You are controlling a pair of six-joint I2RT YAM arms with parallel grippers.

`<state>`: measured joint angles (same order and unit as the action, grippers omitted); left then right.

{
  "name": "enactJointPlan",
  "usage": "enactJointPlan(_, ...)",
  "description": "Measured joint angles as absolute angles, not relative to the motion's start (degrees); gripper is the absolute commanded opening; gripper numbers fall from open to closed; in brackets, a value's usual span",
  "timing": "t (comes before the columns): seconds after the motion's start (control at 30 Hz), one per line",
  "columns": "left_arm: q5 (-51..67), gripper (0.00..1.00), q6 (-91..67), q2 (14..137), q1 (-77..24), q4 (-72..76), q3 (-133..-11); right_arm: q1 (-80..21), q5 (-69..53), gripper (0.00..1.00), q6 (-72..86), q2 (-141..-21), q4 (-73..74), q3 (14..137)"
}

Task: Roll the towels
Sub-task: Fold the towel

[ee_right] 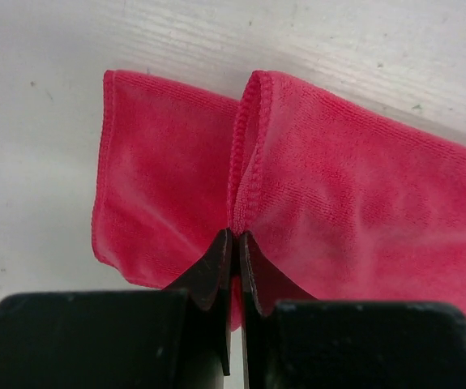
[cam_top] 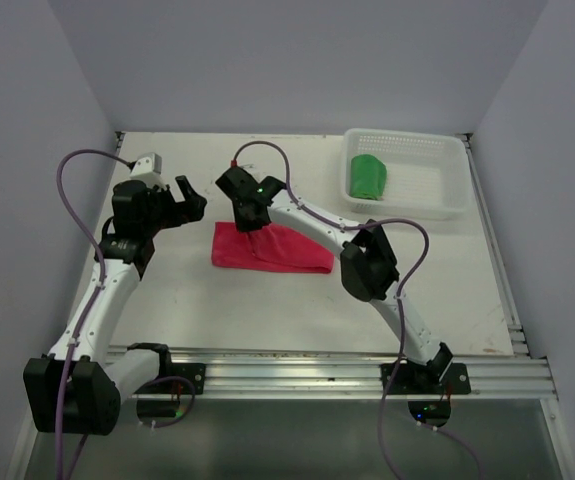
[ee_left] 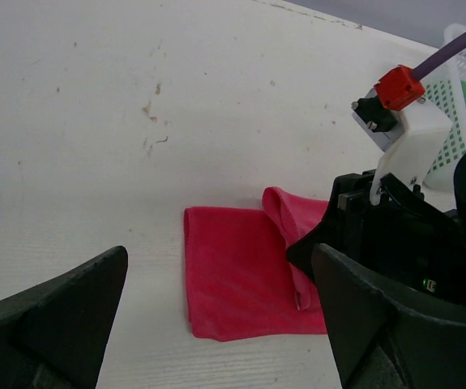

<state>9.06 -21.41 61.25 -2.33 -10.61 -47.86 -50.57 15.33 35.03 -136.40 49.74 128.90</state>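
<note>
The pink-red towel lies folded on the table's middle, its left end pulled up into a fold. My right gripper is shut on that raised hemmed edge; in the right wrist view the jaws pinch the towel between their tips. The left wrist view shows the towel flat, with the lifted flap beside the right gripper's black body. My left gripper hovers open just left of the towel, its jaws wide with nothing between them. The green towel sits rolled in the basket.
A clear plastic mesh basket stands at the back right corner of the table. Grey walls close the table in on the left, right and back. The right arm's elbow hangs just right of the towel's right end.
</note>
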Motion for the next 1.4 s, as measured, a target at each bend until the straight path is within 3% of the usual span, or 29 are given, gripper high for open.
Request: enactJointPlan(1.4,8.84,1.00,-21.45,60.60,-2.33,-10.57,-47.86,-54.13,1.91,0.00,48.97,-137.49,37.34,133.16)
